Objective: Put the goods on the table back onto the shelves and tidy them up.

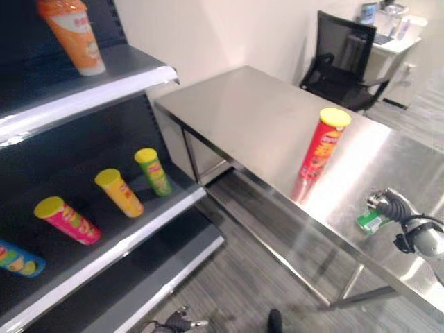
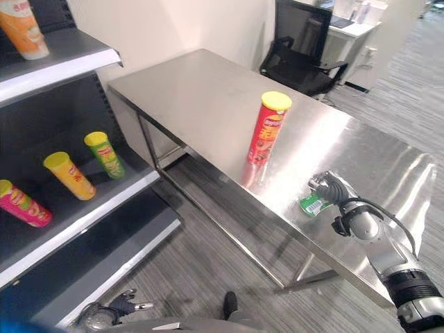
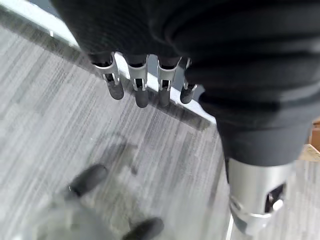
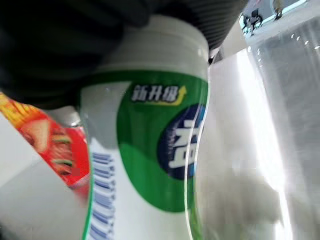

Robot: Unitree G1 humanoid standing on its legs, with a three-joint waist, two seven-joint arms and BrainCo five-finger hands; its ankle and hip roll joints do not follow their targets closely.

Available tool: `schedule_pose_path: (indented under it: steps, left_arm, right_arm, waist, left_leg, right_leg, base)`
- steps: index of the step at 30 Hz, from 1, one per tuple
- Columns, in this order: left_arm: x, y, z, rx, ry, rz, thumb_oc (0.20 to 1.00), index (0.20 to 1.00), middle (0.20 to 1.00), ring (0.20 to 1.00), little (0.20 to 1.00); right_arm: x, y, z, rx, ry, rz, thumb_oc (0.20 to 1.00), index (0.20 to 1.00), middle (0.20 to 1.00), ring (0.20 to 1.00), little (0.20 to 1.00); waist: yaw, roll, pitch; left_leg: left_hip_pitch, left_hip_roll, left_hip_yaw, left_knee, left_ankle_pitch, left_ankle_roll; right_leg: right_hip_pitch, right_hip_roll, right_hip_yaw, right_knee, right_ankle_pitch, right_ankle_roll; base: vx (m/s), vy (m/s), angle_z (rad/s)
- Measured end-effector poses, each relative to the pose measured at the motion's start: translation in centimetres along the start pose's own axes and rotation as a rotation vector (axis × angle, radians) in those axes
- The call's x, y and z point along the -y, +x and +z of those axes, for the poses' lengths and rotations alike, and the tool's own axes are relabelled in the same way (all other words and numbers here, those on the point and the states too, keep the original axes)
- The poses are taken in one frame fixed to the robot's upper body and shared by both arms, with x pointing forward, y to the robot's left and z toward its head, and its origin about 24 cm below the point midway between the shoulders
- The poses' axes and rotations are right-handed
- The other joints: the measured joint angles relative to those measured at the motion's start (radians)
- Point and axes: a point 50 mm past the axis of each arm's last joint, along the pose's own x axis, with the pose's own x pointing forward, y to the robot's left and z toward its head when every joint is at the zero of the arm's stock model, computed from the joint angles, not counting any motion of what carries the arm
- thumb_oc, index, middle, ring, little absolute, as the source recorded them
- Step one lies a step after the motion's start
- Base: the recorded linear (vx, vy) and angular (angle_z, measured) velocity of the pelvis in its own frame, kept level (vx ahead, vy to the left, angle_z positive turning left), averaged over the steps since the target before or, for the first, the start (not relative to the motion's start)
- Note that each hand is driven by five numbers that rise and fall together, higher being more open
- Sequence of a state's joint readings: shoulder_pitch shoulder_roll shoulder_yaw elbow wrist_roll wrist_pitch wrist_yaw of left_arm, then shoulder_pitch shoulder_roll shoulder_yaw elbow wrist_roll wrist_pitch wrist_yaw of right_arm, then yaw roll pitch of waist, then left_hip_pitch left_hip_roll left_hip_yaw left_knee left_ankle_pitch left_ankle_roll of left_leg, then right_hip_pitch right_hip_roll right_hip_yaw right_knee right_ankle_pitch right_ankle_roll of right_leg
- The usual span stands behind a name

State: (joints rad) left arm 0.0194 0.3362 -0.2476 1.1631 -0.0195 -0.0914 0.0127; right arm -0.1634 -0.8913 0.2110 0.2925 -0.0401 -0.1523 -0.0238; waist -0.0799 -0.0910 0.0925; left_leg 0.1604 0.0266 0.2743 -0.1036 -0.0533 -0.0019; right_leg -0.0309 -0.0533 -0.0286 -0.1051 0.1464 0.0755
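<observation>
Steel table: one red crisp tube with a yellow lid, upright, long axis vertical, near the middle of the front half. Just beside the near edge, a small green-and-white bottle stands upright at the right hand; in the right wrist view the bottle sits very close against the dark cover, white cap towards the wrist, long axis upright, across the hand. The hand is on the bottle, but whether its fingers close round it I cannot tell. Left hand: hangs low over the grey floor, fingers straight and loosely apart, holding nothing. Shelves, at the left: on the upper board an orange tube, leaning. On the middle board a green tube, a yellow tube and a pink tube, each yellow-lidded and tilted back with the lid up and left; a blue tube stands like the others at the far left. Beyond the table, a black office chair.
</observation>
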Motion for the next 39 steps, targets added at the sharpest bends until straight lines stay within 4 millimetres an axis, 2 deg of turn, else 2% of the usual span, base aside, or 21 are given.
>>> schedule_pose_path:
  steps: [3, 4, 5, 7, 9, 11, 12, 13, 17, 19, 20, 22, 25, 30, 33, 34, 35, 36, 37, 38, 39]
  left_arm:
    - [-0.5, 0.2, 0.5, 0.000, 0.005, 0.021, 1.000, 1.000, 1.000, 1.000, 1.000]
    - [-0.3, 0.3, 1.0, 0.011, 0.004, 0.017, 1.000, 1.000, 1.000, 1.000, 1.000]
    - [-0.3, 0.3, 1.1, 0.013, 0.003, 0.016, 1.000, 1.000, 1.000, 1.000, 1.000]
    - [0.4, 0.5, 1.7, 0.026, -0.004, 0.002, 1.000, 1.000, 1.000, 1.000, 1.000]
    - [0.6, 0.5, 2.1, 0.037, -0.008, -0.002, 1.000, 1.000, 1.000, 1.000, 1.000]
    - [0.6, 0.6, 2.5, 0.045, -0.009, 0.002, 1.000, 1.000, 1.000, 1.000, 1.000]
    - [0.6, 0.6, 2.3, 0.041, -0.009, 0.003, 1.000, 1.000, 1.000, 1.000, 1.000]
    - [0.6, 0.6, 2.2, 0.039, -0.010, 0.004, 1.000, 1.000, 1.000, 1.000, 1.000]
    - [2.1, 0.4, 1.7, 0.029, -0.042, -0.018, 1.000, 1.000, 1.000, 1.000, 1.000]
    - [3.9, -0.1, 0.2, -0.007, -0.062, -0.056, 1.000, 1.000, 1.000, 1.000, 1.000]
    - [4.4, -0.2, -0.2, -0.013, -0.065, -0.070, 1.000, 1.000, 1.000, 1.000, 1.000]
    - [4.4, -0.1, 0.5, 0.014, -0.050, -0.074, 1.000, 1.000, 1.000, 1.000, 1.000]
    - [4.6, 0.0, 1.0, 0.025, -0.053, -0.080, 1.000, 1.000, 1.000, 1.000, 1.000]
    - [4.6, 0.0, 1.0, 0.027, -0.057, -0.079, 1.000, 1.000, 1.000, 1.000, 1.000]
    - [4.5, -0.1, 1.0, 0.040, -0.068, -0.074, 1.000, 1.000, 1.000, 1.000, 1.000]
    - [4.3, -0.1, 0.9, 0.036, -0.076, -0.068, 1.000, 1.000, 1.000, 1.000, 1.000]
    - [3.9, 0.0, 1.0, 0.040, -0.084, -0.056, 1.000, 1.000, 1.000, 1.000, 1.000]
    - [3.4, 0.3, 2.1, 0.068, -0.082, -0.046, 1.000, 1.000, 1.000, 1.000, 1.000]
    - [3.3, 0.4, 2.5, 0.075, -0.084, -0.041, 1.000, 1.000, 1.000, 1.000, 1.000]
    - [3.2, 0.4, 2.8, 0.084, -0.083, -0.040, 1.000, 1.000, 1.000, 1.000, 1.000]
    - [2.2, 0.4, 2.6, 0.086, -0.103, -0.012, 1.000, 1.000, 1.000, 1.000, 1.000]
  right_arm:
    - [0.6, 0.7, 1.6, 0.066, 0.000, -0.022, 0.200, 0.200, 0.200, 0.200, 0.200]
    - [1.2, 1.0, 3.0, 0.123, -0.007, -0.038, 0.200, 0.200, 0.200, 0.200, 0.200]
    - [1.3, 1.1, 3.4, 0.139, -0.009, -0.042, 0.200, 0.200, 0.200, 0.200, 0.200]
    - [2.3, 1.0, 5.5, 0.231, -0.040, -0.059, 0.200, 0.200, 0.200, 0.200, 0.200]
    - [2.8, 0.7, 6.3, 0.273, -0.056, -0.065, 0.200, 0.200, 0.200, 0.200, 0.200]
    - [3.6, -0.7, 6.6, 0.306, -0.076, -0.089, 0.200, 0.200, 0.200, 0.200, 0.200]
    - [4.0, -0.8, 6.7, 0.312, -0.077, -0.105, 0.200, 0.200, 0.200, 0.200, 0.200]
    - [4.3, -0.9, 6.8, 0.316, -0.077, -0.115, 0.200, 0.200, 0.200, 0.200, 0.200]
    - [5.9, -2.1, 7.5, 0.357, -0.150, -0.136, 0.200, 0.200, 0.200, 0.200, 0.200]
    - [6.9, -3.0, 8.0, 0.388, -0.164, -0.174, 0.200, 0.200, 0.200, 0.200, 0.200]
    - [7.1, -3.4, 8.1, 0.396, -0.163, -0.190, 0.200, 0.200, 0.200, 0.200, 0.200]
    - [7.4, -4.3, 7.6, 0.390, -0.157, -0.219, 0.200, 0.200, 0.200, 0.200, 0.200]
    - [7.5, -4.3, 7.9, 0.404, -0.159, -0.227, 0.200, 0.200, 0.200, 0.200, 0.200]
    - [8.2, -4.0, 9.0, 0.454, -0.166, -0.258, 0.200, 0.200, 0.200, 0.200, 0.200]
    - [8.5, -3.9, 9.5, 0.481, -0.168, -0.271, 0.200, 0.200, 0.200, 0.200, 0.200]
    - [8.5, -3.7, 9.8, 0.493, -0.168, -0.269, 0.200, 0.200, 0.200, 0.200, 0.200]
    - [8.5, -3.8, 10.0, 0.508, -0.167, -0.272, 0.200, 0.200, 0.200, 0.200, 0.200]
    - [8.6, -3.8, 10.0, 0.511, -0.171, -0.269, 0.200, 0.200, 0.200, 0.200, 0.200]
    - [8.8, -3.8, 10.2, 0.513, -0.191, -0.266, 0.200, 0.200, 0.200, 0.200, 0.200]
    - [8.8, -3.8, 10.1, 0.512, -0.187, -0.271, 0.200, 0.200, 0.200, 0.200, 0.200]
    - [8.2, -4.0, 10.0, 0.513, -0.180, -0.253, 0.200, 0.200, 0.200, 0.200, 0.200]
  waist:
    - [-0.025, -0.013, -0.002]
    - [-0.044, -0.015, -0.005]
    - [-0.047, -0.015, -0.006]
    - [-0.058, -0.011, -0.007]
    - [-0.059, -0.009, -0.009]
    - [-0.059, 0.003, -0.010]
    - [-0.058, 0.010, -0.012]
    - [-0.059, 0.015, -0.013]
    - [-0.046, 0.044, -0.029]
    - [-0.043, 0.054, -0.035]
    - [-0.026, 0.058, -0.034]
    - [0.003, 0.063, -0.037]
    - [0.033, 0.082, -0.036]
    - [0.051, 0.091, -0.022]
    - [0.059, 0.086, 0.003]
    - [0.073, 0.079, 0.021]
    - [0.076, 0.077, 0.042]
    - [0.050, 0.057, 0.066]
    - [0.048, 0.067, 0.078]
    - [0.052, 0.057, 0.090]
    - [0.058, 0.035, 0.100]
  left_leg:
    - [0.003, 0.000, 0.022, -0.003, 0.000, 0.000]
    - [0.002, 0.000, 0.031, -0.003, 0.000, 0.000]
    - [0.001, 0.000, 0.033, -0.003, 0.000, 0.000]
    - [0.002, 0.002, 0.039, -0.001, 0.001, -0.001]
    - [0.005, 0.006, 0.039, 0.002, 0.001, -0.001]
    - [0.010, 0.015, 0.011, 0.001, 0.003, -0.005]
    - [0.014, 0.016, 0.001, -0.004, 0.002, -0.006]
    - [0.014, 0.018, -0.007, -0.004, 0.002, -0.006]
    - [-0.002, 0.025, -0.062, -0.004, 0.002, -0.005]
    - [-0.001, 0.035, -0.098, -0.003, 0.004, -0.010]
    - [-0.002, 0.039, -0.117, -0.003, 0.009, -0.013]
    - [-0.007, 0.046, -0.167, -0.003, 0.019, -0.027]
    - [-0.042, 0.048, -0.238, 0.002, 0.041, -0.036]
    - [-0.052, 0.055, -0.291, 0.002, 0.054, -0.041]
    - [-0.072, 0.064, -0.344, -0.003, 0.063, -0.046]
    - [-0.076, 0.069, -0.350, 0.003, 0.073, -0.054]
    - [-0.125, 0.060, -0.370, 0.058, 0.088, -0.076]
    - [-0.168, 0.051, -0.359, 0.097, 0.104, -0.096]
    - [-0.189, 0.057, -0.319, 0.099, 0.103, -0.100]
    - [-0.210, 0.079, -0.220, 0.112, 0.084, -0.079]
    - [-0.209, 0.139, -0.013, 0.134, 0.071, -0.079]
  right_leg:
    - [-0.003, 0.002, 0.013, 0.000, -0.006, 0.006]
    - [-0.010, 0.002, 0.016, 0.000, -0.006, 0.007]
    - [-0.013, 0.002, 0.017, 0.000, -0.006, 0.007]
    - [-0.016, 0.006, 0.022, 0.000, 0.000, 0.006]
    - [-0.014, 0.011, 0.027, 0.000, 0.003, 0.003]
    - [0.006, 0.014, 0.004, 0.000, 0.006, -0.011]
    - [0.014, 0.014, -0.004, 0.000, 0.000, -0.013]
    - [0.019, 0.013, -0.012, 0.000, -0.010, -0.006]
    - [0.026, 0.010, -0.062, 0.000, -0.021, -0.015]
    - [0.048, 0.015, -0.104, 0.000, -0.037, -0.021]
    - [0.055, 0.017, -0.118, 0.000, -0.041, -0.024]
    - [0.072, 0.017, -0.168, 0.000, -0.055, -0.028]
    - [0.073, 0.015, -0.235, 0.000, -0.063, -0.031]
    - [0.088, 0.025, -0.277, 0.000, -0.074, -0.032]
    - [0.094, 0.041, -0.299, 0.001, -0.086, -0.040]
    - [0.095, 0.050, -0.302, 0.003, -0.089, -0.045]
    - [0.094, 0.047, -0.328, 0.006, -0.093, -0.045]
    - [0.095, 0.029, -0.347, 0.000, -0.095, -0.046]
    - [0.095, 0.028, -0.386, 0.001, -0.101, -0.057]
    - [0.092, 0.029, -0.417, -0.001, -0.106, -0.073]
    - [0.098, 0.009, -0.460, -0.001, -0.113, -0.085]
  base:
    - [-0.04, -0.023, -0.22]
    - [-0.03, -0.039, -0.16]
    - [-0.02, -0.031, -0.18]
    - [0.00, -0.040, -0.11]
    - [0.00, -0.081, -0.02]
    - [-0.01, -0.138, 0.29]
    - [0.00, -0.109, 0.36]
    - [0.00, -0.086, 0.29]
    - [0.02, -0.087, 0.41]
    - [0.01, -0.110, 0.54]
    - [-0.01, -0.101, 0.47]
    - [-0.05, -0.098, 0.64]
    - [-0.07, -0.122, 0.72]
    - [-0.02, -0.097, 0.34]
    - [-0.06, -0.100, 0.50]
    - [-0.12, 0.008, 0.51]
    - [-0.12, 0.081, 0.85]
    - [-0.06, 0.135, 1.21]
    - [0.02, 0.174, 1.19]
    - [0.09, 0.285, 1.15]
    - [0.16, 0.403, 0.88]
